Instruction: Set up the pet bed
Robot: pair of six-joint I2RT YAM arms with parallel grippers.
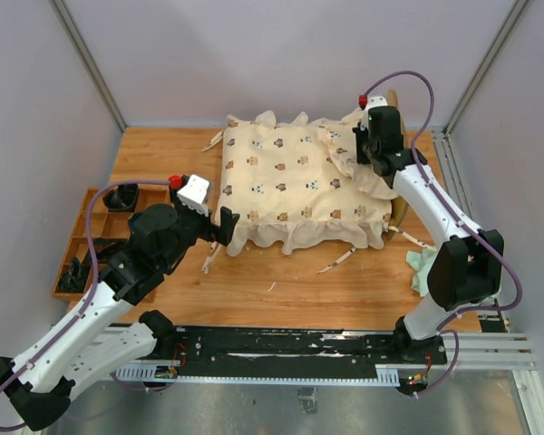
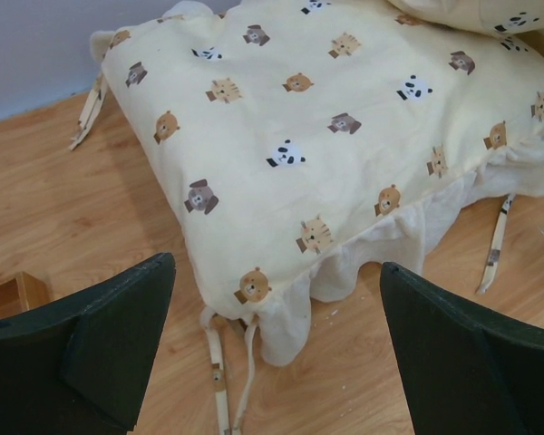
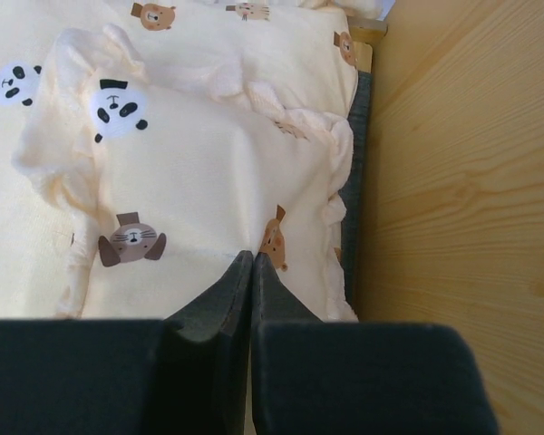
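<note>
Now right pincer (image 3: 254,258) shut, tips on small cream ruffled pillow (image 3: 190,181), likely seating it beside light-wood pet bed (image 3: 435,181) headboard; left pincer (image 2: 274,272) wide, cream bear-print ruffled quilt (image 1: 290,181) corner just ahead, ungripped.

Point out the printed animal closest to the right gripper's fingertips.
The small brown face just beyond the shut right gripper; the grey-brown one and the nearer panda lie farther left.
</note>
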